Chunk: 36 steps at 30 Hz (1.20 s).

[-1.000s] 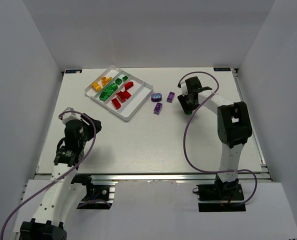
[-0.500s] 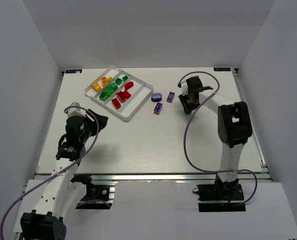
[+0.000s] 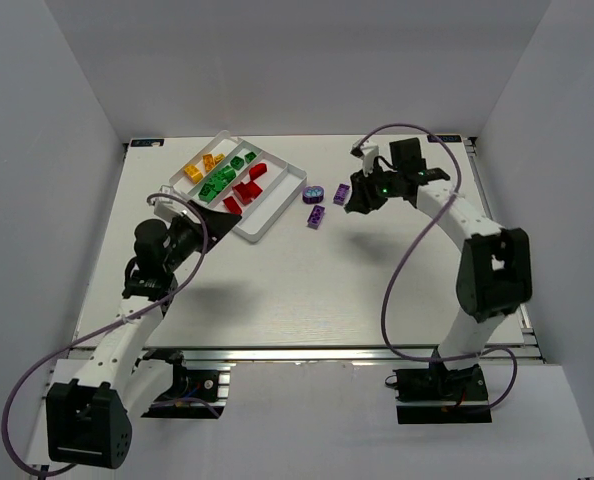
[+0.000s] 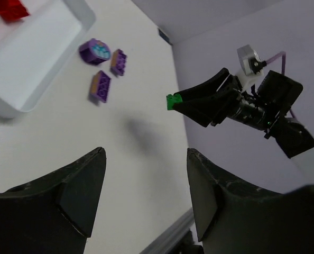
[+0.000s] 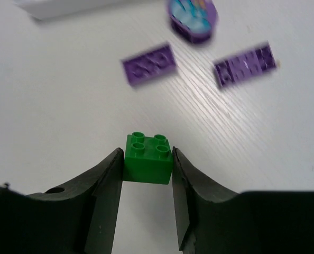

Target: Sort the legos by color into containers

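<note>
Nearest: left gripper [image 4: 145, 159], jaws wide, nothing between, hanging over the white table [image 3: 307, 290]; mid-field: right gripper [image 3: 355, 202], jaws narrowed onto a small green four-stud plastic brick [image 5: 148, 159], carried above the table; studs up, near-square, no marked long axis, side walls flat against the pads; judged light, rigid, slick-faced, best pinched on opposite walls, liable to twist if taken by a corner; just beyond: three loose purple plastic bricks [image 3: 316, 216], one round; farthest: shallow white plastic tray [image 3: 278, 206], yellow, green and red rows stocked.
</note>
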Tool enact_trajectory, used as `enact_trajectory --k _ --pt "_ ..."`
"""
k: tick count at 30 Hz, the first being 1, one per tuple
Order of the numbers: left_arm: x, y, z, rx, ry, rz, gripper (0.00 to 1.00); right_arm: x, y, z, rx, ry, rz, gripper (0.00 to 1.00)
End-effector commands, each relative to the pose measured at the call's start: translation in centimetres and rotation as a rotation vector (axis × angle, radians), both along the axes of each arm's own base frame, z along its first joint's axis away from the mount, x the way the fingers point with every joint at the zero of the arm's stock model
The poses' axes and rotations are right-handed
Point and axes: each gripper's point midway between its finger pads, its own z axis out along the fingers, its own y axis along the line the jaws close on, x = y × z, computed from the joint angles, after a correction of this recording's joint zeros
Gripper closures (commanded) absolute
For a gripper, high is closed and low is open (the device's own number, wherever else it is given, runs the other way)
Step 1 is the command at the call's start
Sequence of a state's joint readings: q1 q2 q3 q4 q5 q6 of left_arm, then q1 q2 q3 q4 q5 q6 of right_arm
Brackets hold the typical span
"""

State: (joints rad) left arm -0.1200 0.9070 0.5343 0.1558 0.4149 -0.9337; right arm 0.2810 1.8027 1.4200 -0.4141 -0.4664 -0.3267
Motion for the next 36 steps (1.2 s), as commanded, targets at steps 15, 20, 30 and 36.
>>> enact_trajectory --k 15,20,30,36 --pt "-1.0 -9.4 6.9 -0.328 -0.103 -0.385 0.28 -11.8 8.4 14.3 0.490 -0.584 0.655 1.00" --pt "-1.5 -11.7 7.1 -0.368 -0.094 -0.453 0.28 -13.8 10.0 15.0 0.505 -0.646 0.725 1.00" --pt "-1.6 -13.2 6.7 -0.374 -0.081 -0.501 0.28 -15.4 12.0 17.3 0.553 -0.702 0.773 1.00" --pt "-2.1 -13.7 6.8 -0.386 -0.084 -0.532 0.30 -15.7 12.7 17.4 0.575 -0.687 0.761 0.99"
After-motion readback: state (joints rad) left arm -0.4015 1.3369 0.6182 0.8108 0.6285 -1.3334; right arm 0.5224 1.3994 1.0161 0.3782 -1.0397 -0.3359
